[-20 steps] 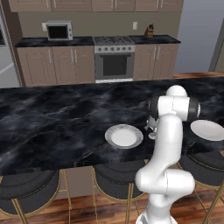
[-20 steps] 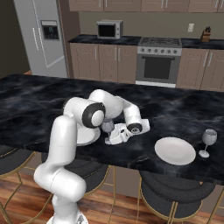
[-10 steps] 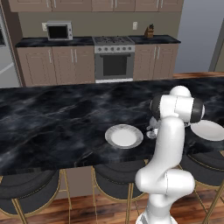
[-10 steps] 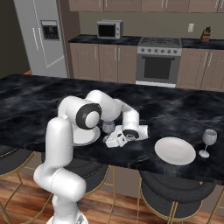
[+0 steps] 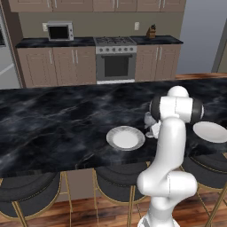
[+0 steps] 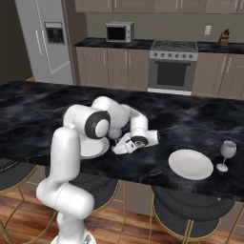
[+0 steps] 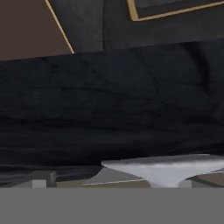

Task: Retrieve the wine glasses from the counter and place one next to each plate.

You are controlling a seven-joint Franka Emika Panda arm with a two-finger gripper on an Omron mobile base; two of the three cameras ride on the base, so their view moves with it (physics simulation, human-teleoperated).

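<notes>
You get even, soft rendered light with no harsh glare; faint shadows sit under the island [image 5: 53,128] overhang. Your hand view is dim, coarse and blurry up close.
</notes>
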